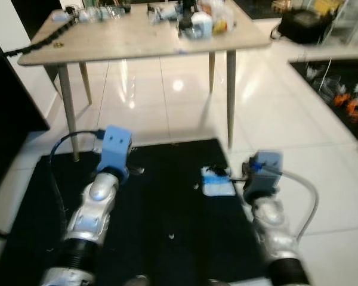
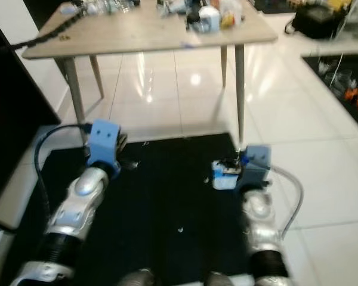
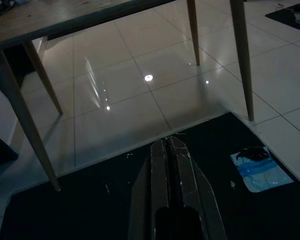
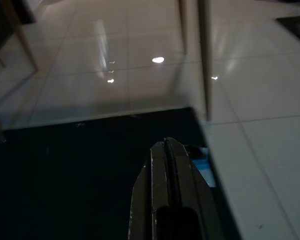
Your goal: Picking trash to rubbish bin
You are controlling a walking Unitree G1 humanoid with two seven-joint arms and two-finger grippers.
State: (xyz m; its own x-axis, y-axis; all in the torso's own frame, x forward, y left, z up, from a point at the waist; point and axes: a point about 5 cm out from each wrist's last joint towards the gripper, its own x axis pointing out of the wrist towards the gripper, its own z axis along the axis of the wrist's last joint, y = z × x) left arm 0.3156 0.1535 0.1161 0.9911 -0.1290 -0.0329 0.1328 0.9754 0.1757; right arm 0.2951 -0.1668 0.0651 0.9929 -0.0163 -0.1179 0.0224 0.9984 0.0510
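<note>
A flat blue-and-white wrapper (image 1: 217,182) lies on the black floor mat (image 1: 167,208) near its right edge; it also shows as the wrapper (image 3: 260,168) in the left wrist view. My right gripper (image 4: 167,145) is shut, its tips in the air well above the floor, with nothing held. My left gripper (image 3: 169,145) is shut too, held over the mat's far left part, well away from the wrapper. Both silver arms reach forward over the mat.
A wooden table (image 1: 137,39) cluttered with bottles and small items stands beyond the mat on glossy white tiles. One table leg (image 1: 230,95) comes down close behind the wrapper. A dark cabinet (image 1: 6,107) is at the left, and dark clutter (image 1: 340,89) at the right.
</note>
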